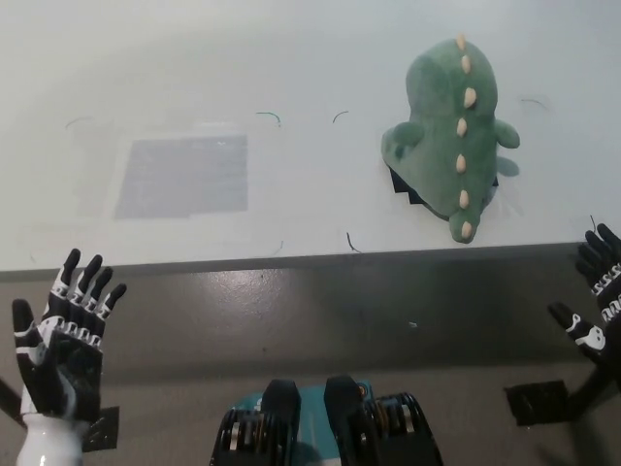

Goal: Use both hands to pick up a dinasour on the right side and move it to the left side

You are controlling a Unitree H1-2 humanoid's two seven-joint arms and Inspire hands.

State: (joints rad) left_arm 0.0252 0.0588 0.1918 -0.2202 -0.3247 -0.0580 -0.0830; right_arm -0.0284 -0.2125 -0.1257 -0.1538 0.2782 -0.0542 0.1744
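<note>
The green plush dinosaur (453,136) lay face down on the right part of the white table (291,68), toward the far side, its back turned up to the camera. A row of cream spikes ran along that back from the far end to the near tip, which ended close to the table's near edge. Its face was hidden beneath it, so nothing could be made out of eyes or mouth. A stubby limb stuck out on each side. Under its near half a dark, jagged patch (403,189) showed on the tabletop, mostly covered by the toy, so what it was could not be told.

On the left part of the table lay a pale grey rectangle (182,176), faint against the white surface. A few thin dark scribbles were scattered between it and the dinosaur.

The left hand (63,335) hung at the near left, below the table's edge and over the grey floor, fingers spread and holding nothing. The right hand (597,306) was at the near right, partly cut off by the picture's edge; its visible fingers were apart and empty. Both hands were well apart from the dinosaur.
</note>
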